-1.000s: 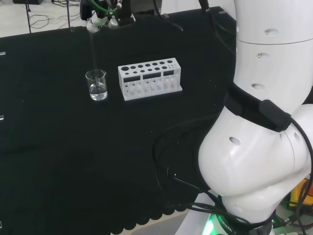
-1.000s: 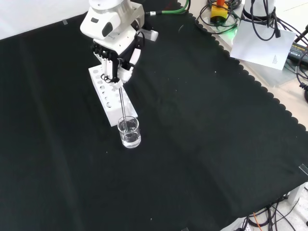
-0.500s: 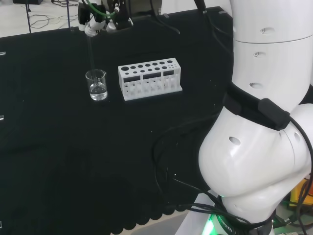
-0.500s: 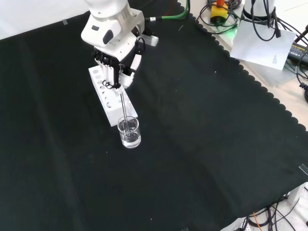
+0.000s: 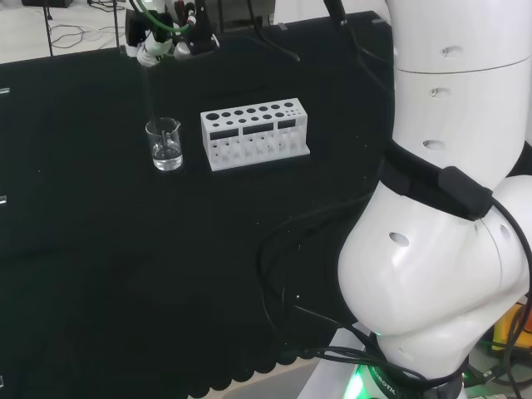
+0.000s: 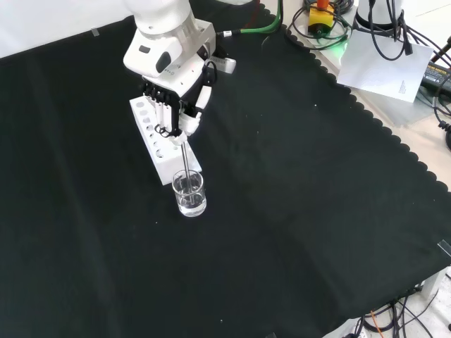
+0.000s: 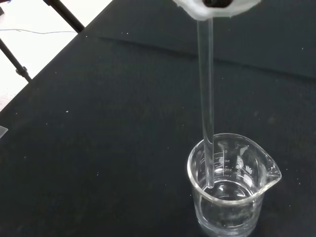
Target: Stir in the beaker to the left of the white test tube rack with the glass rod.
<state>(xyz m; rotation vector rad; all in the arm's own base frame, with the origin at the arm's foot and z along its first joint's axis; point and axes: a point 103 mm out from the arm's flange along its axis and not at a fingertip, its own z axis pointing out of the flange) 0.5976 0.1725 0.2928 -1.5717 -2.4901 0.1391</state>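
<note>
- A small clear glass beaker [image 6: 190,193] stands on the black cloth [image 6: 296,211] and holds clear liquid.
- A white rectangular test tube rack [image 6: 161,146] with round holes lies just beyond the beaker, higher in the view, its near end beside the beaker.
- The black and white hand [image 6: 176,105] hangs above the rack, fingers curled round the top of a thin clear glass rod [image 6: 184,158].
- The rod runs down from the hand; its lower end sits inside the beaker.
</note>
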